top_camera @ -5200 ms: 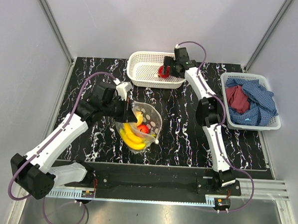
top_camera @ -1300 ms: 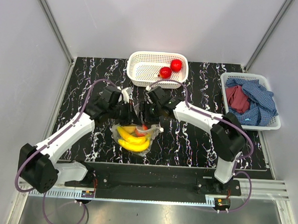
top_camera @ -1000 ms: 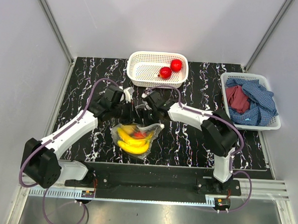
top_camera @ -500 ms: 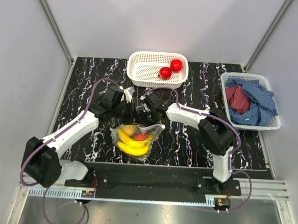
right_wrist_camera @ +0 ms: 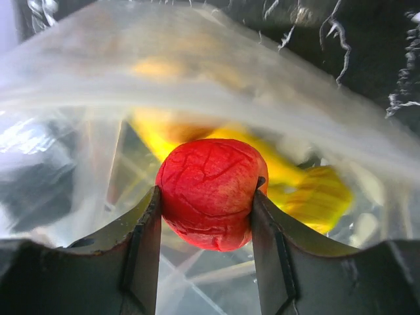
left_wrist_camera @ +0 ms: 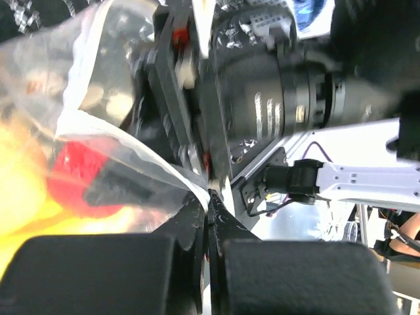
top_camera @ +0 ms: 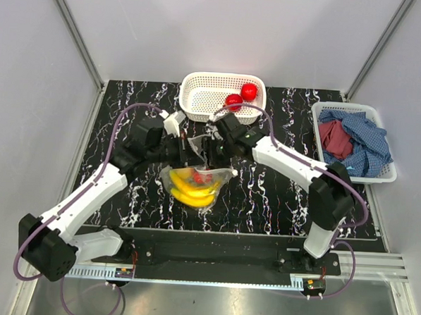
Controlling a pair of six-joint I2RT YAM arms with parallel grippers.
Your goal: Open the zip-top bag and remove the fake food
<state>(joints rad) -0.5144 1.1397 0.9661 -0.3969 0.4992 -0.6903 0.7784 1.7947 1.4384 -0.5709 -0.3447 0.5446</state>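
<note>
The clear dotted zip-top bag hangs open above the table's middle, holding a yellow banana bunch. My left gripper is shut on the bag's rim; its jaws meet on the plastic in the left wrist view. My right gripper reaches into the bag's mouth and is shut on a red apple-like fruit between its fingers. The bananas lie behind it in the bag. Two red fruits lie in the white mesh basket.
A second white basket at the right holds blue and red cloths. The grey enclosure walls stand close on the left, back and right. The arm bases and rail run along the near edge.
Over the last second both grippers rose a little with the bag. Five seconds ago the right gripper was over the basket with a red fruit; it is now in the bag, shut on another.
</note>
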